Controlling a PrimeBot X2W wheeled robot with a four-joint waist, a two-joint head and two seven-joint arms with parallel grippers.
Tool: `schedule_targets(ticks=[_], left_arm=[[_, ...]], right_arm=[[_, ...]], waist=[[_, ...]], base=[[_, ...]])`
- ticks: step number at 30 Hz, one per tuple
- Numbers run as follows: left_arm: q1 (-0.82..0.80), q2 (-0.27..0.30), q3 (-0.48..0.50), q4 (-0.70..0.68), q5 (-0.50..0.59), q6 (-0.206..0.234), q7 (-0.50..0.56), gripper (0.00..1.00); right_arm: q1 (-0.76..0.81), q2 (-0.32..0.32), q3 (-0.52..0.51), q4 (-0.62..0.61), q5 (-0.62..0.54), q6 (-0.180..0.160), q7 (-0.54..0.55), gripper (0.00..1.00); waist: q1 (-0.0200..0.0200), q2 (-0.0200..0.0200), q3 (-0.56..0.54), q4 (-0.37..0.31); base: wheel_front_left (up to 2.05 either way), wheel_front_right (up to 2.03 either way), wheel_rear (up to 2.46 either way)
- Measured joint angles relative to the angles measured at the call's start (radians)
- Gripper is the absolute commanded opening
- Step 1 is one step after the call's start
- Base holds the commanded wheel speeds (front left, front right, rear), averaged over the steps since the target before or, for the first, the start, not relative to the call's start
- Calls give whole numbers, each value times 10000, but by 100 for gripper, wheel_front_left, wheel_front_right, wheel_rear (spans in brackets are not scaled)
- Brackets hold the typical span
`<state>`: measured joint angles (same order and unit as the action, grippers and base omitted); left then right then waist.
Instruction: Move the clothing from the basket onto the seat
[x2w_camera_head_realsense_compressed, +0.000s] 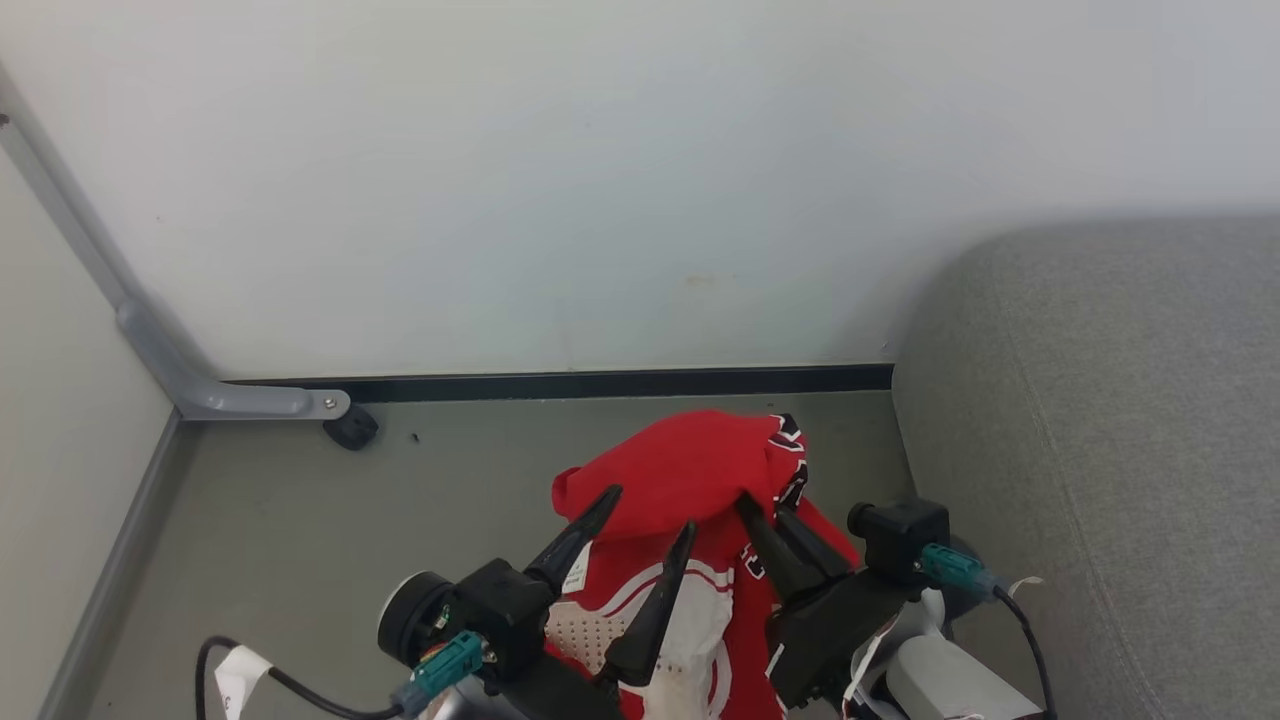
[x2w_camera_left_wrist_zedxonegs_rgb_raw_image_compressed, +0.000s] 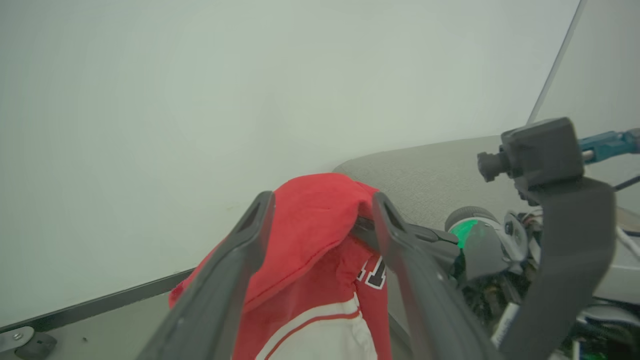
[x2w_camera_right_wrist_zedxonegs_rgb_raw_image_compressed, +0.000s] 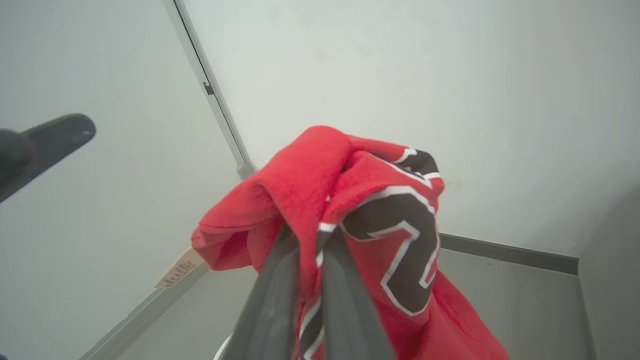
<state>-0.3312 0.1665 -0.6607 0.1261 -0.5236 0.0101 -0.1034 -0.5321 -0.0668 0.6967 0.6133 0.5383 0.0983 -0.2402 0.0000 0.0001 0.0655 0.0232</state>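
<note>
Right wrist view, red clothing (x2w_camera_right_wrist_zedxonegs_rgb_raw_image_compressed: 310, 175), dark white-edged numeral 2, tag (x2w_camera_right_wrist_zedxonegs_rgb_raw_image_compressed: 179, 268) print unreadable

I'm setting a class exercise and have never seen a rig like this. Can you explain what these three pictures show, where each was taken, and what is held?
This is a wheeled robot with two arms, each ending in a two-fingered gripper. One picture looks down from its head; the other two look along each gripper from cameras on its left and right wrists. The right gripper is shut on red clothing, held up above a white perforated basket that is mostly hidden. The left gripper is open, its fingers spread in front of the cloth without pinching it. The grey sofa, where the clothing belongs, is on the robot's right.
</note>
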Motion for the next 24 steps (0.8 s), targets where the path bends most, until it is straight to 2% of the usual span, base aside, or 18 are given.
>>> schedule_targets(ticks=[12, 24], left_arm=[[736, 232, -165, -301, 249, 167, -142, 100], [1070, 313, -286, -696, 326, 339, -127, 100]], right_arm=[[-184, -40, -616, 403, 2, -155, -79, 0], [-149, -299, -1273, 69, 0, -382, -81, 0]], waist=[[0, 0, -101, -587], [0, 0, -67, -1738]], base=[[0, 0, 0], [0, 0, 0]])
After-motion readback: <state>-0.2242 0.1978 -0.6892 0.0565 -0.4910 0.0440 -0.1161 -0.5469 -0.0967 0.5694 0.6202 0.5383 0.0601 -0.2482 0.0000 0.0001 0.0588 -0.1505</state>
